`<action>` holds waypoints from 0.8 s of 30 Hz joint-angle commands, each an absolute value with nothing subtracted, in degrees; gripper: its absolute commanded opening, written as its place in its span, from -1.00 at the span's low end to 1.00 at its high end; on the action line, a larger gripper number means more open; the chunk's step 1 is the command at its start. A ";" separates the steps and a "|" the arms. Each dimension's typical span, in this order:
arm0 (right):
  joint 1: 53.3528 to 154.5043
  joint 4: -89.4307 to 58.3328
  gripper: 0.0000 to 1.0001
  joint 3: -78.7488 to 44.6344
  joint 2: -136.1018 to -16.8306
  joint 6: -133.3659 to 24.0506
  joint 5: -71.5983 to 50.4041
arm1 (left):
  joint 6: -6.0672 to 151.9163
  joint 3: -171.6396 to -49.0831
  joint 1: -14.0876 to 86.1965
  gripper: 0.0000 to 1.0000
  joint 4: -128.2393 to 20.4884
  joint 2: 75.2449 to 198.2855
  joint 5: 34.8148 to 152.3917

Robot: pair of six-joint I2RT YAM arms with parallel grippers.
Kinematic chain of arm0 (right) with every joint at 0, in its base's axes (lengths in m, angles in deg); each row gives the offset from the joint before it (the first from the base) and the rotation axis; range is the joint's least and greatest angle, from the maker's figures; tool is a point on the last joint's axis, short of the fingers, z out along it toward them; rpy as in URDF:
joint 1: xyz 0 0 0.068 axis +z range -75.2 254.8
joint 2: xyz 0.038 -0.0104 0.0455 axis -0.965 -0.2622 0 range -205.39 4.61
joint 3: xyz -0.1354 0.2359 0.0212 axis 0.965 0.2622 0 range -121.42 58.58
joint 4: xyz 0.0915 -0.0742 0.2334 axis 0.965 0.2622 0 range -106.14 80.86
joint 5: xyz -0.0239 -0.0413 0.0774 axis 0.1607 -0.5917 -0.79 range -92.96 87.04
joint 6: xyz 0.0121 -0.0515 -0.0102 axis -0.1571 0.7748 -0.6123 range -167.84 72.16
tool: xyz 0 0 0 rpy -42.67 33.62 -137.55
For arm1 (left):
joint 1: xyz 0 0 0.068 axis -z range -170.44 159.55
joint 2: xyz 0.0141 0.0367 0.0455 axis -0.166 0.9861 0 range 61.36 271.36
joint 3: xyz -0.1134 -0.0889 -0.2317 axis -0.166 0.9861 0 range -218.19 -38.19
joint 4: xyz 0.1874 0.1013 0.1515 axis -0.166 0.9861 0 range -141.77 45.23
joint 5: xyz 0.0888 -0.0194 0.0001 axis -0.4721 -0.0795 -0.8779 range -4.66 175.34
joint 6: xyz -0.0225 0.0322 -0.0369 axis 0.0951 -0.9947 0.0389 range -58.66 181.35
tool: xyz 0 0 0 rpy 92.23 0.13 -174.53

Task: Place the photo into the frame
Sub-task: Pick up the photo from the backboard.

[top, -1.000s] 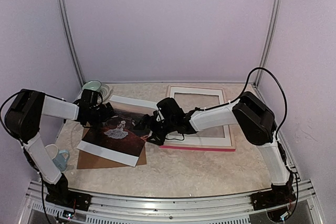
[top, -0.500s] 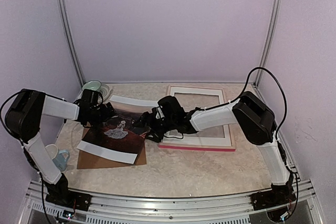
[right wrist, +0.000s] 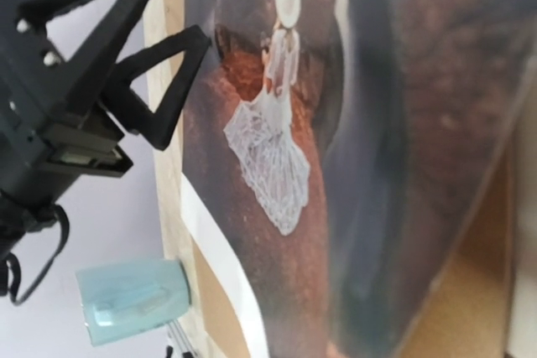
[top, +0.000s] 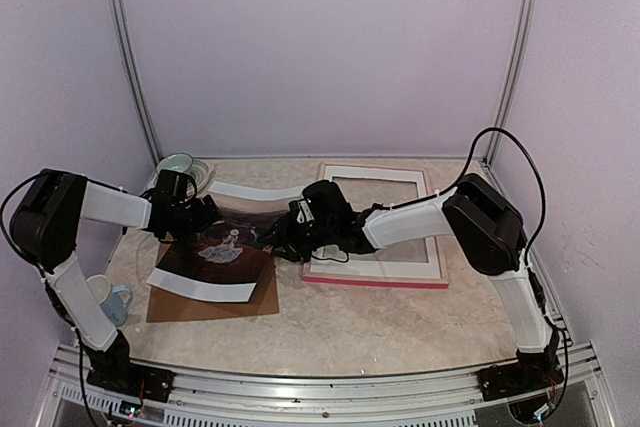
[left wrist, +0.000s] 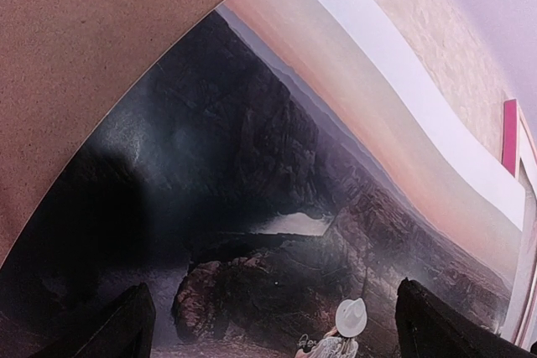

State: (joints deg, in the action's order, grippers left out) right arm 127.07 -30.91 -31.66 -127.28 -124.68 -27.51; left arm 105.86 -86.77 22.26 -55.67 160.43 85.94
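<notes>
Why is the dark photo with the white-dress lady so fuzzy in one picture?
Right wrist view: the dark rectangular photo fills the picture, very close, soft and out of focus. Left wrist view: sharper, with a pale sheen on its dark part.

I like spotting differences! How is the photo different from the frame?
The photo is dark, reddish-brown and black, with a little figure in white; the frame is pale with a pink edge. The photo is bowed, its middle sagging between raised left and right sides; the frame lies flat. The photo is covered by its picture; the frame's middle holds no picture. Both are rectangles.
</notes>
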 commanded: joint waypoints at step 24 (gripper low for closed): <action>119.63 -28.83 -1.00 -30.04 -120.33 -117.05 -38.80 | 105.40 -88.04 23.07 0.98 -55.20 150.71 88.73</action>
